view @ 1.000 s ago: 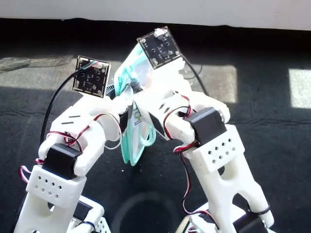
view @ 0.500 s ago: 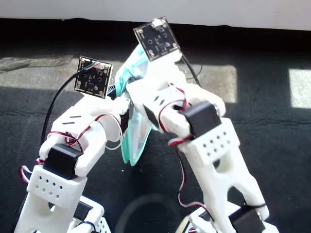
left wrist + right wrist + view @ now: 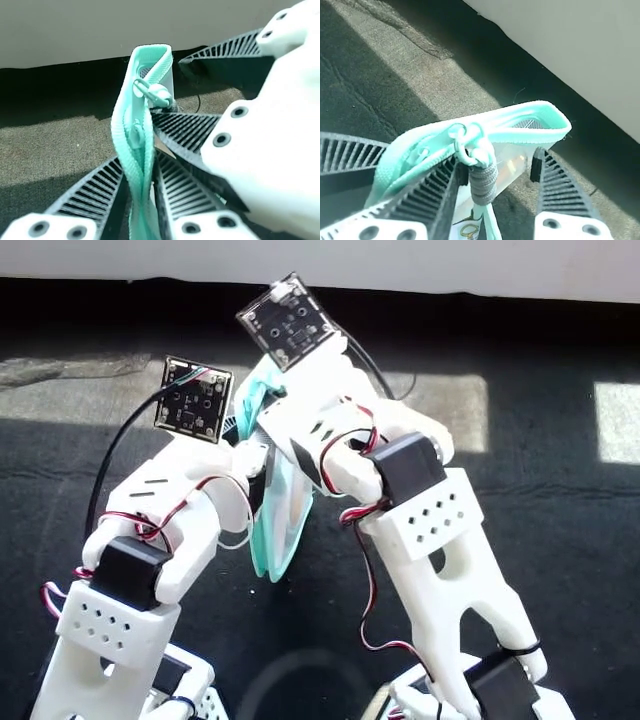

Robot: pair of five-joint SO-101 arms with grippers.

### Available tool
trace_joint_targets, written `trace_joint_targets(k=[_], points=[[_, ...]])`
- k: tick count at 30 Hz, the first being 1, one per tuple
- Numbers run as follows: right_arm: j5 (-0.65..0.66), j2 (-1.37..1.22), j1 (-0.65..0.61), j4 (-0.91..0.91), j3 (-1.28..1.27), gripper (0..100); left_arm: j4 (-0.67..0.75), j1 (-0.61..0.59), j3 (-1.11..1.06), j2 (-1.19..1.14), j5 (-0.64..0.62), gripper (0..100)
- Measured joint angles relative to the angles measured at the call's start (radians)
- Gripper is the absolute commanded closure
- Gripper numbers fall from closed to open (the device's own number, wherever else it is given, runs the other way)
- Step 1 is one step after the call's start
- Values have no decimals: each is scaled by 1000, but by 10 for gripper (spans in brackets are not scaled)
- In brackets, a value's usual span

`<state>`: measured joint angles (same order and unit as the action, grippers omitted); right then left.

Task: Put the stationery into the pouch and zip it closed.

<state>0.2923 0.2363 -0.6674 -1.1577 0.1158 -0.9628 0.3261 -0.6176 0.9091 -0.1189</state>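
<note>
Pinching the pouch tight by its zip band, the left gripper holds it up off the table so the right gripper, wide open around the pull, can zip it shut, I think.

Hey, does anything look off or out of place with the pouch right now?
Nothing is spilled or torn. One oddity: the pouch is off the table, hanging on edge in mid-air, clamped in the left gripper. Its zipper band seems to gape past the zipper pull, which sits between the open fingers of the right gripper.
</note>
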Motion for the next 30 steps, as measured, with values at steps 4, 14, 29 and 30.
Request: trace_joint_targets(k=[4,14,29,30], points=[[81,-29,3,-38,-17,776,0,0,0,0,-2,967],[106,-31,5,-101,-12,728,-2,-2,-2,2,0,967],[-29,-14,-23,-120,37,742,-2,-2,0,2,-6,967],[-29,-14,-23,-120,37,752,-2,-2,0,2,-6,967]])
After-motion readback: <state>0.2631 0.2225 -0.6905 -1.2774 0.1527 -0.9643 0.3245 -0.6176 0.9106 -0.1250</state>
